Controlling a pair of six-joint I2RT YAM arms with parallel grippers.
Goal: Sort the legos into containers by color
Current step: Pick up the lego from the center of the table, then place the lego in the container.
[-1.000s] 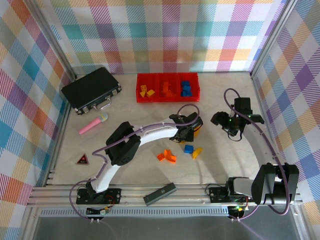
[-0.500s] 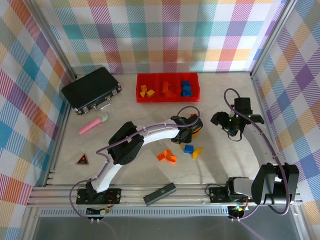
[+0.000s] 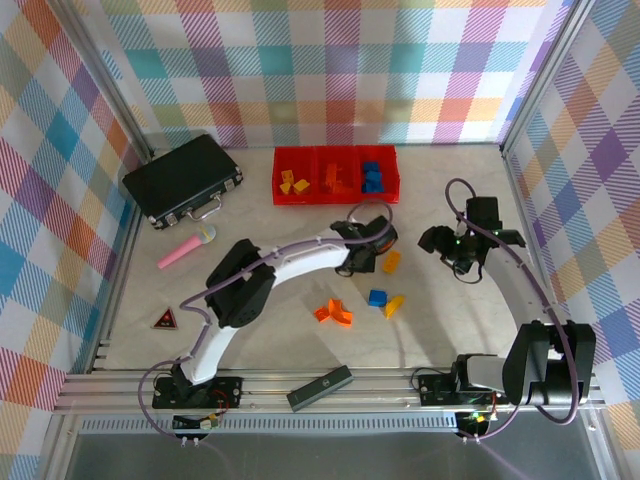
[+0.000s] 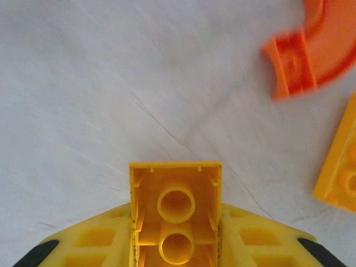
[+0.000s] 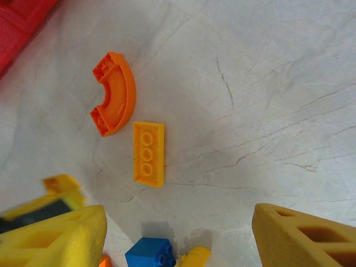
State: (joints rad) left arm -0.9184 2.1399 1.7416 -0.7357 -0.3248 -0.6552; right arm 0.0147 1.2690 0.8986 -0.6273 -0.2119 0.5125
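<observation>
My left gripper (image 3: pixel 362 250) is shut on a yellow brick (image 4: pixel 176 214), whose hollow underside faces the wrist camera above the table. An orange curved brick (image 4: pixel 311 55) and a yellow-orange flat plate (image 4: pixel 339 167) lie just beyond it. My right gripper (image 3: pixel 445 245) hangs open (image 5: pixel 178 236) over the same plate (image 5: pixel 149 153), the curved brick (image 5: pixel 117 92), a blue brick (image 5: pixel 149 255) and a yellow brick (image 5: pixel 192 258). Two orange bricks (image 3: pixel 333 314) lie nearer the front. The red containers (image 3: pixel 335 200) hold yellow, orange and blue bricks from left to right.
A black hard case (image 3: pixel 183 180) stands at the back left, with a pink stick (image 3: pixel 185 248) in front of it. A small dark triangle (image 3: pixel 165 320) lies at the front left. A black bar (image 3: pixel 320 387) rests on the front rail.
My left gripper has moved back and slightly left with the yellow brick, uncovering the flat plate. The right arm has barely shifted.
</observation>
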